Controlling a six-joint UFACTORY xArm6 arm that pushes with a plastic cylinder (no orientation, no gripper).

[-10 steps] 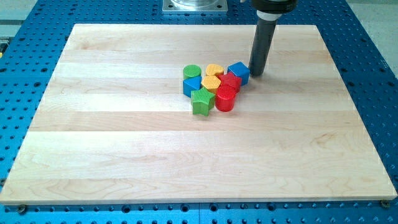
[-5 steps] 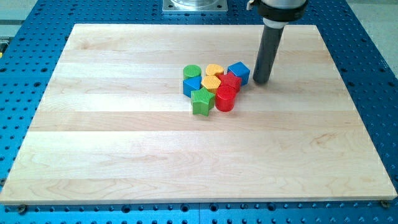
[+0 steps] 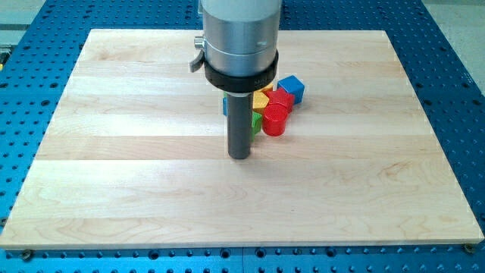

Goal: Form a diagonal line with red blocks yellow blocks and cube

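Wooden board (image 3: 114, 189), block cluster (image 3: 276, 106) unaligned

The cluster of blocks (image 3: 274, 106) lies on the wooden board (image 3: 136, 189), slightly toward the view's top from the board's middle. My tip (image 3: 240, 156) rests on the board just beside the cluster, toward the view's bottom-left, its rod hiding the cluster's left part.

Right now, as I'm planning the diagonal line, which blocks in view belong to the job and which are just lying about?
Belong to the job:
- red cylinder
- second red block, shape unclear
- yellow block, partly hidden by the rod
- blue cube
- my tip, at the cluster's bottom-left edge

Just lying about:
- green block, mostly hidden
- blue sliver behind the rod
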